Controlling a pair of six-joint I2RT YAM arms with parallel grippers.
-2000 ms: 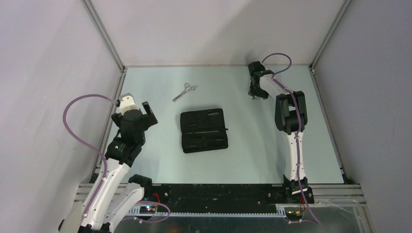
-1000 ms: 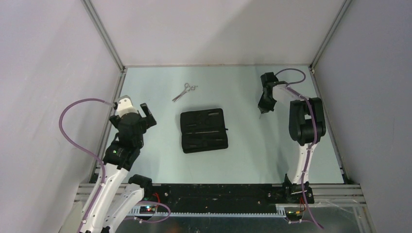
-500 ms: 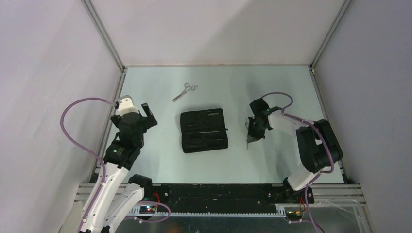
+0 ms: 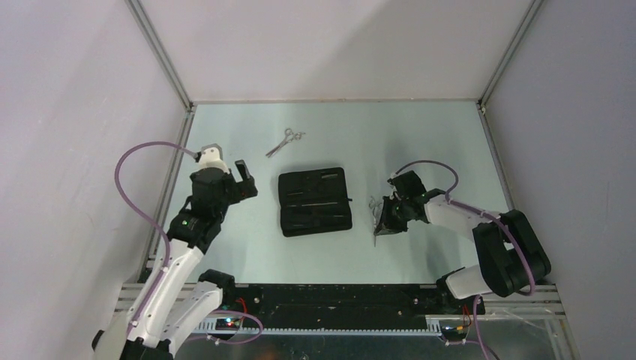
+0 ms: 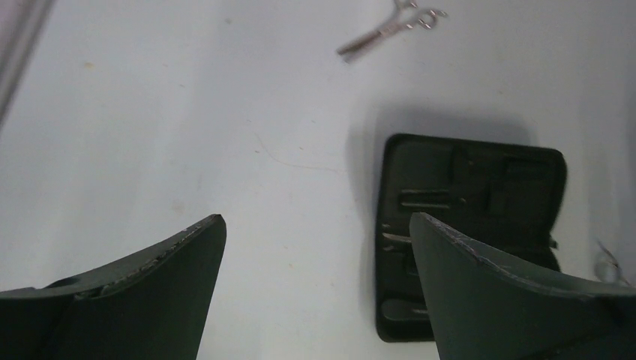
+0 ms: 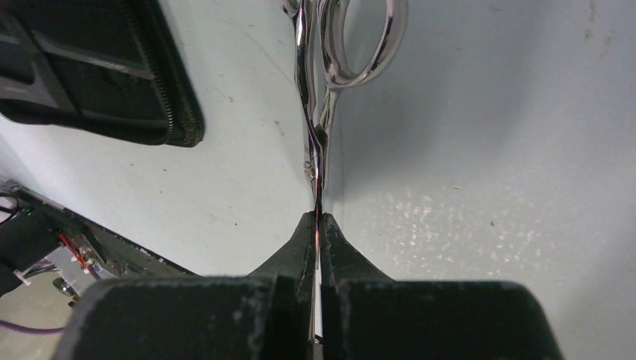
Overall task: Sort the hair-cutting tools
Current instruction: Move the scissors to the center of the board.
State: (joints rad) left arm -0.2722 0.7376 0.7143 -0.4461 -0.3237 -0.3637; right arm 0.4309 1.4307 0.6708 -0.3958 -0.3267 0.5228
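While pinching small silver metal scissors by blades, rings forward, holds closed right gripper right of black rectangular zip case.

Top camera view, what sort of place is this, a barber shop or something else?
Probably a robot lab cell, not a shop: an aluminium frame with bare walls encloses the table, and the left arm and right arm are bolted at its near edge.

Open black zip case flat on pale table
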